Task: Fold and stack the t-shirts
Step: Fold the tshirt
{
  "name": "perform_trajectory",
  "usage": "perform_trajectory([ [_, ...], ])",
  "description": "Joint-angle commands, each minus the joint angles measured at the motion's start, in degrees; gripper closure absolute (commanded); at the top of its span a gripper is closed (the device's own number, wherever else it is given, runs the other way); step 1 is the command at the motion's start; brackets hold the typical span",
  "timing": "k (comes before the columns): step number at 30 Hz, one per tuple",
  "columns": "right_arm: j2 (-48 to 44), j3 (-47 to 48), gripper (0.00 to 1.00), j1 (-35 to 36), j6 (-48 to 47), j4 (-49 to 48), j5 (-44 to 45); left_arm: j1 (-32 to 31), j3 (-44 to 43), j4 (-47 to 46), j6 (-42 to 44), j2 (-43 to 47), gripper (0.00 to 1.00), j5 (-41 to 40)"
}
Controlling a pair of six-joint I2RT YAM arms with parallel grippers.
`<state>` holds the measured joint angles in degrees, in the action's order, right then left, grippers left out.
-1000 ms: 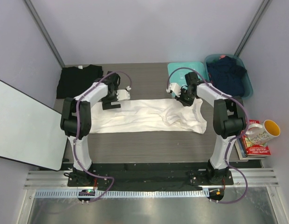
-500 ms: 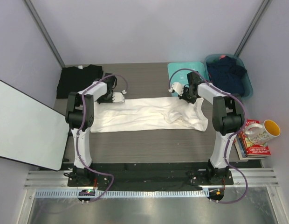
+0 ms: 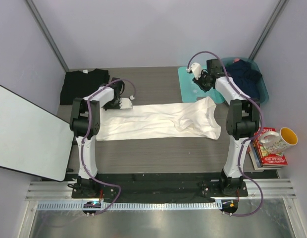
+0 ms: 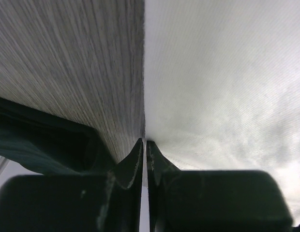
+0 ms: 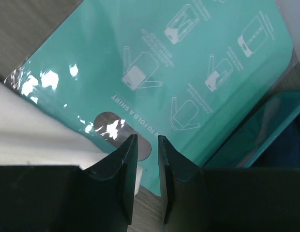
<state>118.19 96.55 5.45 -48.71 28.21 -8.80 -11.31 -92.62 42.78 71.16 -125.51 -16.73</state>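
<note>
Left wrist view shows left gripper (image 4: 144, 147) pinching the limp white t-shirt (image 4: 227, 72) at its hem, likely best held by corners; right gripper (image 5: 146, 142) slightly parted, empty.

Even light; board (image 5: 203, 77) glares; left-wrist foreground seems blurred.
</note>
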Motion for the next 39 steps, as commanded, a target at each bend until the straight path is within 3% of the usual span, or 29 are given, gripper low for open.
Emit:
perform_trajectory([
  [1, 3.97, 6.89, 0.7, -4.12, 14.85, 3.5, -5.49, -0.38, -0.46, -0.25, -1.28, -0.79, 0.94, 2.32],
  [4, 5.12, 9.17, 0.7, -6.58, 21.88, 9.12, -11.04, -0.38, 0.07, 0.1, -1.28, -0.09, 0.94, 1.97],
  [11, 3.89, 6.29, 0.69, -11.34, 30.16, 10.03, -19.4, -0.64, 0.42, 0.28, -1.11, 0.62, 0.92, 1.7],
  [21, 3.63, 3.82, 0.69, -12.49, 28.93, 12.05, -25.83, -1.96, -2.21, 1.86, -1.55, -0.26, 0.91, 1.0],
  [31, 7.58, 5.66, 0.68, -12.57, 27.79, 11.35, -23.82, -2.14, -3.09, 2.74, -1.9, -0.79, 0.91, 0.82],
  [39, 8.28, 5.05, 0.76, -12.57, 26.82, 11.34, -22.84, -2.14, -2.92, 3.09, -2.51, -0.52, 0.92, 0.91],
])
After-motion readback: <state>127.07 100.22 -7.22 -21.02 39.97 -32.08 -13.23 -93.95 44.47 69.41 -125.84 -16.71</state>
